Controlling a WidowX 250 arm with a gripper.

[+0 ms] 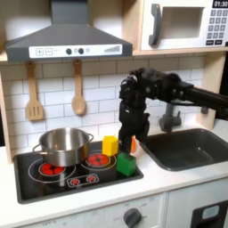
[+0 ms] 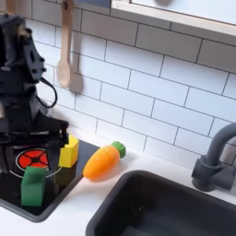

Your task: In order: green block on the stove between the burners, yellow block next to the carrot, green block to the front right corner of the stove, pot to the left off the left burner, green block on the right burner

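The green block [image 1: 126,165] [image 2: 34,184] rests free on the stove [image 1: 53,185] [image 2: 57,195] at its front corner, on the first exterior view's right. Directly above it hangs my gripper [image 1: 130,144] [image 2: 18,129], raised clear, open and holding nothing. The yellow block [image 1: 109,145] [image 2: 69,152] stands at the stove's back edge, close beside the carrot [image 2: 103,159]. In the first exterior view the carrot [image 1: 134,142] peeks out behind the gripper. The pot [image 1: 62,145] sits on the left burner [image 1: 53,168]. The right burner [image 1: 96,160] [image 2: 32,159] is bare.
A dark sink [image 1: 187,147] [image 2: 175,207] with a grey faucet [image 2: 217,161] lies to the right of the stove in both exterior views. Wooden utensils [image 1: 78,93] hang on the tiled wall. A range hood [image 1: 67,40] is overhead.
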